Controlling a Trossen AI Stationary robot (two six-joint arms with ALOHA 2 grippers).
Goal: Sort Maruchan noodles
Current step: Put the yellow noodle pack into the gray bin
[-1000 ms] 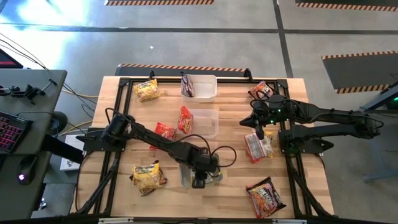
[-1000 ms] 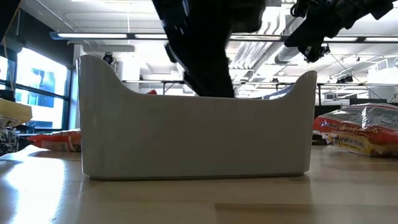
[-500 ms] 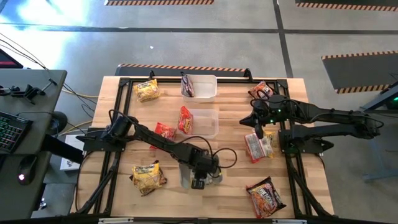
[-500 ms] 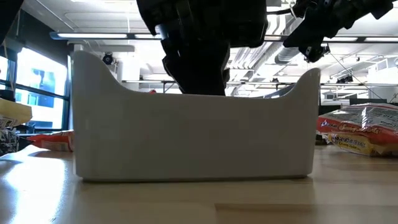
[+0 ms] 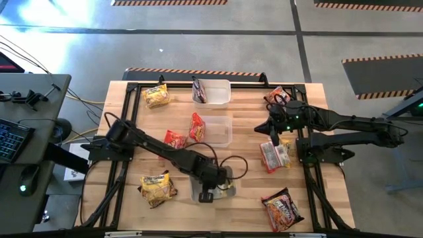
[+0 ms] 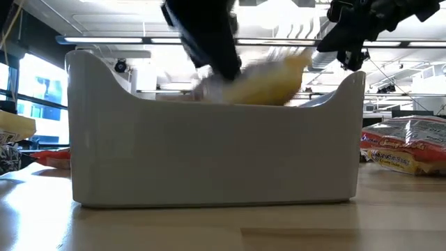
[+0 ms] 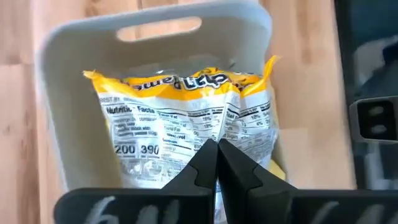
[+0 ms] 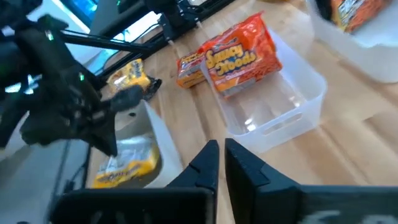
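My left gripper [image 5: 206,196] is over the grey-white tub [image 5: 213,186] by the table's near edge, shut on a yellow noodle packet [image 7: 186,124]. The low view shows that packet [image 6: 268,82] blurred and tilted above the tub's rim [image 6: 209,111]. My right gripper [image 5: 274,141] hangs shut in the air above two packets [image 5: 275,156] lying flat at the right. A red packet [image 5: 196,127] leans on the middle tub's wall [image 5: 218,131]. Another red one [image 5: 175,139] lies beside it. A dark packet [image 5: 199,90] stands in the far tub [image 5: 215,92]. My left gripper pinches the yellow packet between its two fingers at the raised middle seam on its printed back [image 7: 214,138], coming from above and pointing down. The packet is partly inside the tub, and one end [image 6: 296,64] sticks up over the rim.
Yellow packets lie at the far left [image 5: 156,96] and near left [image 5: 157,188]. A red packet [image 5: 283,208] lies near right, and another packet [image 5: 278,96] far right. Black frame rails [image 5: 129,119] run along the table's sides. Bare wood shows between the tubs and the right packets.
My left gripper has moved a little toward the table's near edge and risen. The near tub has slid toward the near edge. The yellow packet, hidden behind the tub's wall before, now shows tilted above its rim.
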